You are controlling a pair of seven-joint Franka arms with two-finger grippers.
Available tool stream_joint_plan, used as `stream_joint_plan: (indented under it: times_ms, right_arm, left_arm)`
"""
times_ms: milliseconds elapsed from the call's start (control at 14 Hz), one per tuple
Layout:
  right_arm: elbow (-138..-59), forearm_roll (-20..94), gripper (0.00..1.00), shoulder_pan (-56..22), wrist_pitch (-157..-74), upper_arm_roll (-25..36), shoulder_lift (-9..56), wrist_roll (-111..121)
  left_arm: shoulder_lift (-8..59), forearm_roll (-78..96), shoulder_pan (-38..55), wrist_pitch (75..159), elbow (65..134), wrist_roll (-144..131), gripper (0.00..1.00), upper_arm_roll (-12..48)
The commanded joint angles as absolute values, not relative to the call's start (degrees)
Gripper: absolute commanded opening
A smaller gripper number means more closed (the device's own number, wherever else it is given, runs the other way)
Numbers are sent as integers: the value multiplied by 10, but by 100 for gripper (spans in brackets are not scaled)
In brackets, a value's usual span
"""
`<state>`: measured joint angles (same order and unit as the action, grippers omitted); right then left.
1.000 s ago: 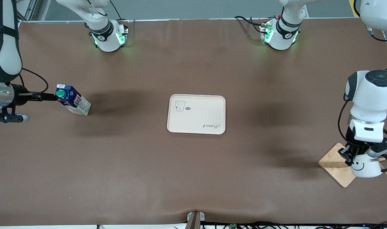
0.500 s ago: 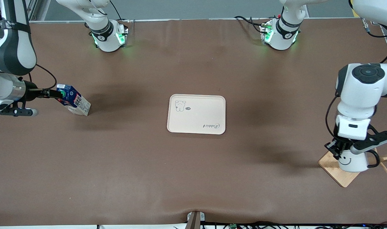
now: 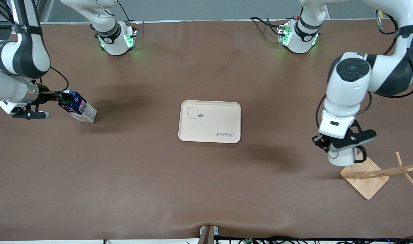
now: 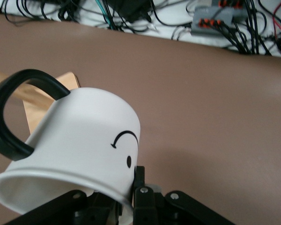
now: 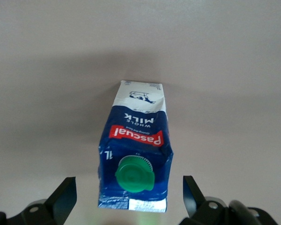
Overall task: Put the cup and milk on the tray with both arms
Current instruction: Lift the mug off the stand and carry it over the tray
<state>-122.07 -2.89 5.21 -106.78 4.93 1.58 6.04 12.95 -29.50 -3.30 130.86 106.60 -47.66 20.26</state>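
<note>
The cup [image 3: 342,158], white with a black handle, hangs in the air just beside the wooden stand, on the tray's side of it. My left gripper [image 3: 331,149] is shut on its rim. In the left wrist view the cup [image 4: 84,140] lies tilted with its smiley face showing, and one fingertip [image 4: 139,176] presses on the wall. The milk [image 3: 81,110] stands on the table toward the right arm's end. My right gripper [image 3: 64,98] is open at its top. Its fingers [image 5: 65,193] stand either side of the milk [image 5: 136,140], apart from it. The tray [image 3: 210,130] lies mid-table with nothing on it.
A wooden stand [image 3: 364,179] with a square base and a leaning pegged rod [image 3: 393,170] sits near the left arm's end, close under the cup. Cables and a power strip [image 4: 215,18] lie past the table's edge nearest the front camera.
My left arm has lifted the cup off the wooden stand and carried it toward the tray. My right gripper has closed in on the milk's top, still open.
</note>
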Motion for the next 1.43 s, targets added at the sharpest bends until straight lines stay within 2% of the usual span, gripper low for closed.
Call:
stream_joint_plan:
  times_ms: [0, 214, 500, 929, 1357]
  right_arm:
    - [-1251, -45, 100, 78, -1092, 44, -9, 49]
    - [-1268, -43, 100, 80, -1094, 43, -11, 23]
    - [-1281, -38, 100, 78, -1100, 42, -18, 23]
    - [-1290, -31, 100, 75, -1100, 41, -27, 23]
    - [-1325, -30, 100, 72, -1129, 40, -39, 23]
  left_arm:
    - [138, -293, -33, 1267, 1059, -522, 0, 256]
    - [156, -236, -24, 1241, 1057, -529, 0, 311]
    - [201, -151, 46, 1231, 1050, -531, 0, 316]
    - [345, -105, 150, 1126, 908, -558, 0, 315]
    - [405, -102, 183, 1114, 879, -558, 0, 313]
